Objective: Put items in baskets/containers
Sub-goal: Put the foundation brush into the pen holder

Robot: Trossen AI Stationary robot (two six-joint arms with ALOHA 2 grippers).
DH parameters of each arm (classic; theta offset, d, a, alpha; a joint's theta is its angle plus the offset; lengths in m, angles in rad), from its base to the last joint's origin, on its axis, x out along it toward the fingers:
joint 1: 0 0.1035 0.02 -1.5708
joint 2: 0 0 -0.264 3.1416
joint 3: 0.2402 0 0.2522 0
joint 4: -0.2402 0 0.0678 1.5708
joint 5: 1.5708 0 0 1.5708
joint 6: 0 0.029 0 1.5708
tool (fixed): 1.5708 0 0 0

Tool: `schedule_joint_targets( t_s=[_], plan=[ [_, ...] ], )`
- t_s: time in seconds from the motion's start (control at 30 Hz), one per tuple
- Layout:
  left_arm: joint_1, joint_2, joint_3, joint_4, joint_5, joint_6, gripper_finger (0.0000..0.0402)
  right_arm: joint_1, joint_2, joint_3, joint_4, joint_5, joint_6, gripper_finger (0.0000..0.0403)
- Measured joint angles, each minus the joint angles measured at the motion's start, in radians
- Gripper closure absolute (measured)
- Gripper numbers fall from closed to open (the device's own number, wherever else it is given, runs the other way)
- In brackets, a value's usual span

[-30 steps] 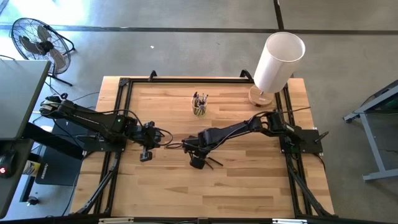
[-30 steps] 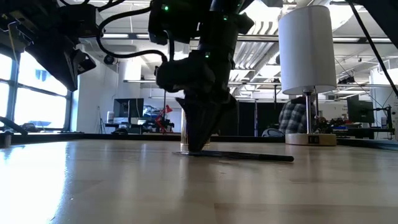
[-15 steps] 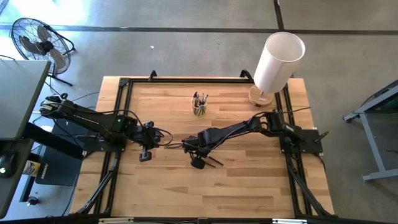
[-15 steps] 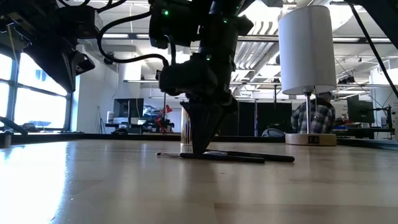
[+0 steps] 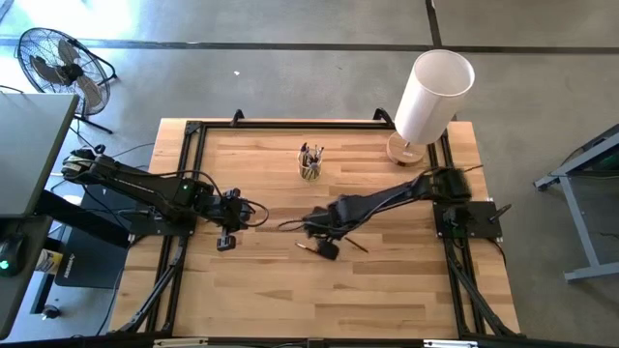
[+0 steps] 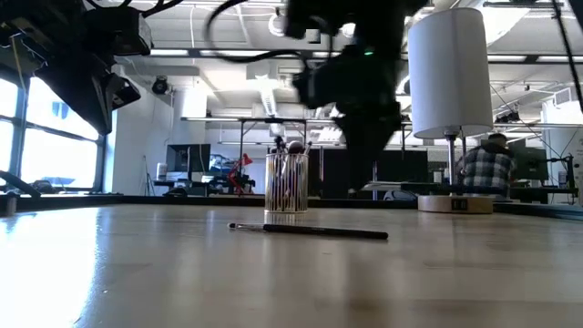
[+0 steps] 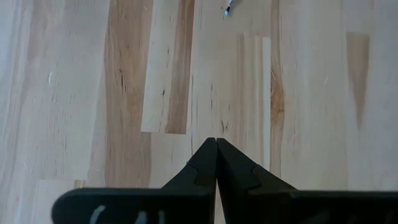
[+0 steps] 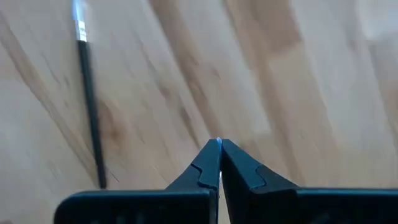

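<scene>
My right gripper (image 5: 329, 249) (image 6: 362, 187) (image 8: 219, 143) hangs above the table's middle, shut on a thin dark brush (image 6: 437, 187) (image 5: 358, 246). Another brush (image 6: 310, 230) (image 5: 302, 246) (image 8: 90, 106) lies flat on the wood just left of and below it. The small clear cup (image 5: 309, 166) (image 6: 287, 182) stands farther back, with several brushes upright in it. My left gripper (image 5: 227, 242) (image 7: 216, 142) waits shut over bare wood at the table's left. The tip of a brush (image 7: 228, 7) shows far ahead of it. My right gripper pinches the brush near one end of its handle (image 6: 387, 187), coming from above with fingers pointing down. The brush is lifted clear and sticks out level toward the table's right. In the wrist view the fingers themselves hide the place of contact.
A tall white cylinder (image 5: 432, 92) (image 6: 446, 64) stands on a round wooden base at the far right corner. A black frame (image 5: 193, 130) runs along the table's edges. Bare wood (image 5: 319, 300) fills the near half. A person (image 6: 487, 164) sits in the room behind.
My right gripper was down on two crossed brushes. It has risen and moved toward the table's right edge, taking one brush up clear of the wood. The other brush stays lying on the table.
</scene>
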Motion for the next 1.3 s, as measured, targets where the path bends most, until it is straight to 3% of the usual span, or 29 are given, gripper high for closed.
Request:
schedule_joint_targets(
  t_s=[0.17, 0.27, 0.37, 0.47, 0.63, 0.73, 0.87, 1.1, 1.3],
  plan=[
    [0.0, 0.0, 0.0, 0.017, -0.016, -0.001, 0.0401, -0.015, -0.287, -0.337, 0.224, 0.043, 0.123, 0.0402],
    [0.0, 0.0, 0.0, 0.066, -0.045, -0.002, 0.0401, -0.049, -0.467, -0.519, 0.437, 0.122, 0.154, 0.0402],
    [0.0, 0.0, 0.0, 0.133, -0.103, -0.01, 0.0401, -0.104, -0.607, -0.663, 0.728, 0.19, 0.078, 0.0403],
    [0.0, 0.0, 0.0, 0.197, -0.186, -0.092, 0.0401, -0.184, -0.657, -0.762, 1.063, 0.186, -0.084, 0.0403],
    [0.001, 0.006, 0.0, 0.246, -0.329, -0.25, 0.0401, -0.345, -0.586, -0.798, 1.538, 0.015, -0.318, 0.0403],
    [0.001, 0.006, 0.0, 0.274, -0.384, -0.309, 0.0401, -0.429, -0.495, -0.758, 1.714, -0.111, -0.414, 0.0403],
    [0.001, 0.006, 0.0, 0.285, -0.405, -0.349, 0.0401, -0.52, -0.379, -0.684, 1.875, -0.189, -0.529, 0.0403],
    [0.0, 0.005, 0.0, 0.281, -0.399, -0.4, 0.0401, -0.604, -0.224, -0.571, 1.825, -0.31, -0.605, 0.0403],
    [0.0, 0.005, 0.0, 0.282, -0.425, -0.486, 0.0397, -0.607, -0.182, -0.574, 1.681, -0.249, -0.627, 0.0388]
  ],
)
